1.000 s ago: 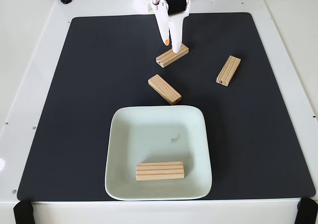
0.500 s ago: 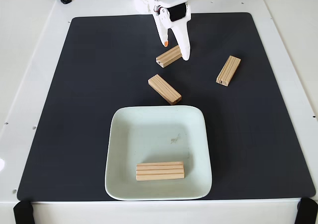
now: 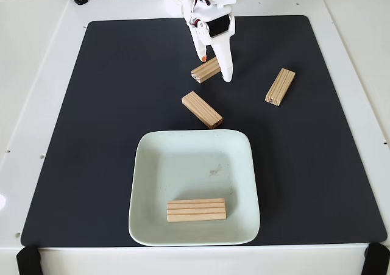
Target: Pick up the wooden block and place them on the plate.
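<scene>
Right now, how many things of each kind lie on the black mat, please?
Wooden blocks: 4, one by the claw at, one at, one at, one on the plate at
Plate: 1
Total: 5

The white arm is reaching down from the far edge of the fixed view, with its wrist tipping forward and a dark motor block showing on its front. The gripper (image 3: 215, 67) is pointing downward with its jaws parted: the shorter one, tipped in orange, is sitting to the left in the picture, and the longer white one is hanging lower to the right. Whether either tip is touching anything is not clear from this angle.
</scene>
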